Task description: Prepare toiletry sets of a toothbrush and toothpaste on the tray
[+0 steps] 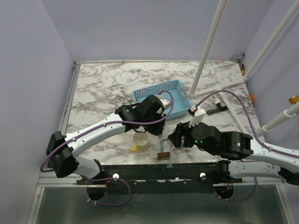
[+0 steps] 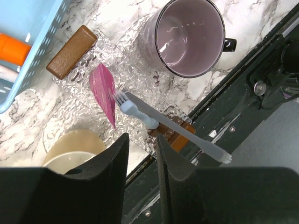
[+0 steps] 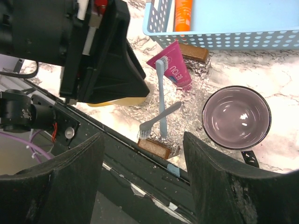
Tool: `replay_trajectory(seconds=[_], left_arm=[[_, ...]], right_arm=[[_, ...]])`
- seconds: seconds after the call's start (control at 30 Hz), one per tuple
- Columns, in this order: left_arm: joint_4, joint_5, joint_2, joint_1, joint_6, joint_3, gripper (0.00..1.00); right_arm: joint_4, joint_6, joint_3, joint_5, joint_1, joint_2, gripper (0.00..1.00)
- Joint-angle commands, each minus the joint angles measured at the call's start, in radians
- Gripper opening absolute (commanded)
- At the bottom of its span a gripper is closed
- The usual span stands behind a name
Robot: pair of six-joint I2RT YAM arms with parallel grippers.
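- Leftmost, the left gripper [image 2: 141,156] hangs over the near part of the worktop [image 1: 100,88]. Its fingers [image 2: 112,172] stand a narrow gap apart with nothing between them.
- Beside it, on its left, the yellow mug [image 1: 140,141] stands upright, mouth up.
- Next comes the pink tube [image 2: 104,91], flat on a crinkled clear film [image 2: 135,60]. It is outside the tray, between the yellow mug and the tray's near wall.
- The toothbrush [image 3: 161,98] lies on the same film, also outside the tray. Its head is at the pink tube's edge and its handle runs toward the worktop's near edge.
- A grey brush [image 2: 191,136] crosses the toothbrush's handle, its bristled end toward the near edge.
- One brown block [image 3: 154,148] sits at the near edge, close to the ends of both brushes.
- A second block [image 3: 194,52] lies just beside the tray's near wall, next to the pink tube.
- The tray [image 3: 233,39] sits farther back on the worktop. The orange tube [image 3: 183,14] is inside it, close to one end wall.
- To the right of the brushes the purple mug [image 3: 236,116] stands upright, nearer than the tray and apart from it.
- Rightmost, the right gripper [image 3: 142,140] is spread wide and holds nothing. It hangs above the near edge, with the brushes showing between its fingers [image 3: 224,186].
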Motion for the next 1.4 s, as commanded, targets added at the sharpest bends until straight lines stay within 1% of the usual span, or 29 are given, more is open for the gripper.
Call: replay_trajectory(seconds=[0.0,0.33,0.37,0.5,0.67,0.73,0.87,0.9,1.0,1.03,1.07,1.1,1.13,1.2,1.27,1.37], left_arm=[[-0.051,-0.005,-0.063,-0.011,-0.004,0.028,0.31],[-0.079,-0.016,-0.203,-0.012,-0.011,0.021,0.37],[-0.081,-0.020,-0.221,-0.012,-0.010,0.021,0.38],[-0.086,-0.044,-0.286,-0.013,0.001,0.024,0.41],[-0.087,-0.081,-0.372,-0.012,0.017,0.027,0.50],[-0.087,-0.102,-0.404,-0.011,0.025,0.030,0.53],[-0.097,-0.122,-0.457,-0.011,0.046,0.042,0.62],[-0.101,-0.161,-0.469,-0.011,0.051,0.045,0.63],[-0.104,-0.209,-0.503,-0.011,0.072,0.040,0.71],[-0.104,-0.225,-0.514,-0.011,0.077,0.037,0.78],[-0.106,-0.239,-0.523,-0.011,0.081,0.035,0.81],[-0.107,-0.250,-0.533,-0.011,0.088,0.032,0.88],[-0.107,-0.260,-0.540,-0.009,0.091,0.029,0.98],[-0.103,-0.280,-0.557,-0.010,0.097,0.022,0.99],[-0.094,-0.301,-0.574,-0.010,0.099,0.010,0.99],[-0.073,-0.336,-0.596,-0.004,0.103,-0.013,0.99]], right_arm=[[-0.008,0.017,0.025,-0.010,0.004,0.009,0.71],[-0.031,0.022,0.080,0.017,0.004,0.031,0.72],[-0.034,0.018,0.089,0.020,0.003,0.035,0.73],[-0.055,-0.002,0.127,0.054,0.003,0.052,0.84],[-0.050,-0.050,0.160,0.098,0.003,0.068,0.86],[-0.033,-0.090,0.165,0.111,0.004,0.079,0.88],[-0.029,-0.145,0.184,0.189,0.003,0.116,0.98],[-0.025,-0.160,0.189,0.216,0.002,0.123,1.00],[0.006,-0.214,0.199,0.252,-0.017,0.149,1.00],[0.023,-0.235,0.202,0.240,-0.035,0.157,1.00],[0.038,-0.254,0.202,0.222,-0.059,0.162,1.00],[0.054,-0.271,0.199,0.205,-0.097,0.168,1.00],[0.071,-0.288,0.196,0.166,-0.142,0.172,1.00],[0.102,-0.317,0.195,0.046,-0.265,0.184,1.00],[0.130,-0.338,0.185,-0.039,-0.384,0.198,1.00],[0.165,-0.361,0.164,-0.095,-0.529,0.215,1.00]])
